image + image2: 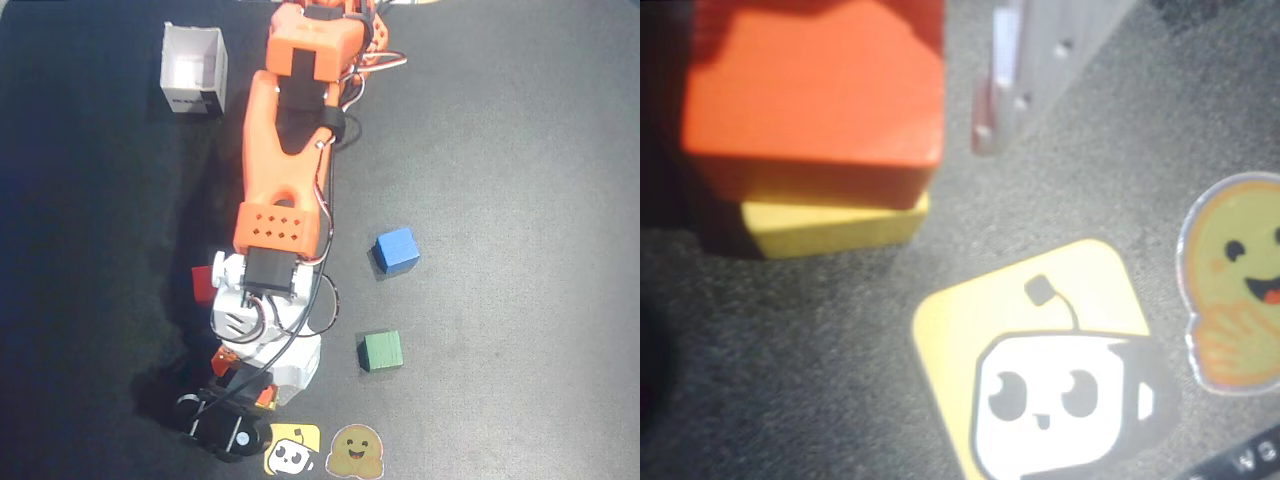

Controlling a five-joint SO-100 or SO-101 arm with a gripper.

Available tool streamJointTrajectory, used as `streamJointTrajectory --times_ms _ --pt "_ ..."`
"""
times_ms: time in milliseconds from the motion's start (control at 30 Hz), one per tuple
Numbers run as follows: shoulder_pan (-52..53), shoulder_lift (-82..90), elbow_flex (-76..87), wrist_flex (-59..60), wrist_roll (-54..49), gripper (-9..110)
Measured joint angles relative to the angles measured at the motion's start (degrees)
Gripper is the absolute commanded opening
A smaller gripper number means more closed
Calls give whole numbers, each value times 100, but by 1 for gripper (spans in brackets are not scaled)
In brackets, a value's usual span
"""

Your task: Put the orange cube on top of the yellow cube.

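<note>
In the wrist view the orange cube (815, 95) rests on top of the yellow cube (830, 222), whose front face shows below it. My gripper (820, 140) stands around the orange cube and is open. Its pale finger (1002, 85) is right of the cube with a strip of mat between them; the other side is dark at the left edge. In the overhead view the gripper (240, 385) is at the bottom, left of centre, and covers both cubes.
A red cube (203, 283) lies left of the arm, with a blue cube (397, 250) and a green cube (381, 351) to its right. A white open box (194, 68) stands top left. Two flat stickers (292, 450) (352, 452) lie at the front, one yellow (1040, 380).
</note>
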Motion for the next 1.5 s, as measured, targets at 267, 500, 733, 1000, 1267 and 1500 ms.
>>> streamJointTrajectory --times_ms 267,500,733,1000,1267,1500 --pt "-62 53 9 9 -9 29" --pt "-70 466 79 70 -9 29" --pt "-97 1037 492 97 -88 29" --pt "-79 2320 1749 53 -281 18" --pt "-79 4043 4122 -703 -650 8" --pt "-211 5344 5862 -1178 -993 5"
